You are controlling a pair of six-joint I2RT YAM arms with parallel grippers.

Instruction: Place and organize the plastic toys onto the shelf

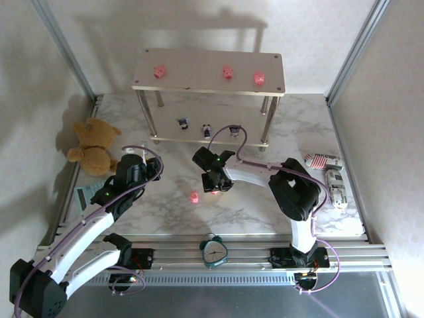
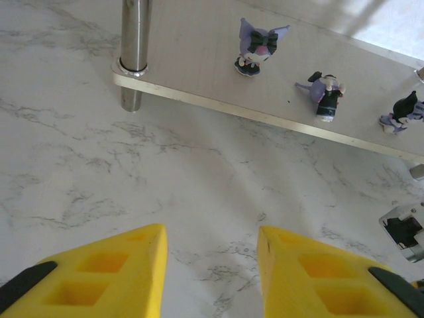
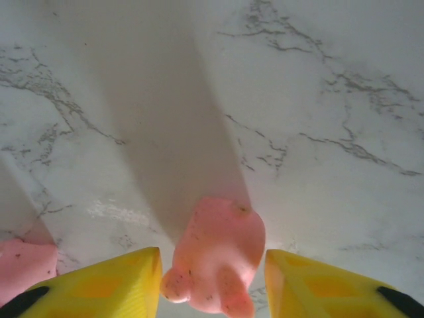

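Note:
The shelf (image 1: 199,63) stands at the back of the table. Three pink pig toys (image 1: 159,71) (image 1: 228,72) (image 1: 259,79) sit on its top board. Three purple-and-white figurines (image 2: 255,45) (image 2: 326,93) (image 2: 403,111) stand on the lower board (image 2: 199,63). My right gripper (image 3: 212,252) is low over the table, open, its yellow fingers (image 3: 311,285) straddling a pink pig (image 3: 218,258) with slim gaps on both sides. Another pink pig (image 1: 194,197) lies just left of it. My left gripper (image 2: 211,232) is open over bare marble, pointing at the lower board.
A brown teddy bear (image 1: 93,147) sits at the left edge. A teal alarm clock (image 1: 214,252) stands on the front rail between the arm bases. A striped item (image 1: 322,159) and a silver toy (image 1: 336,187) lie at the right. A shelf leg (image 2: 134,46) is ahead of my left gripper.

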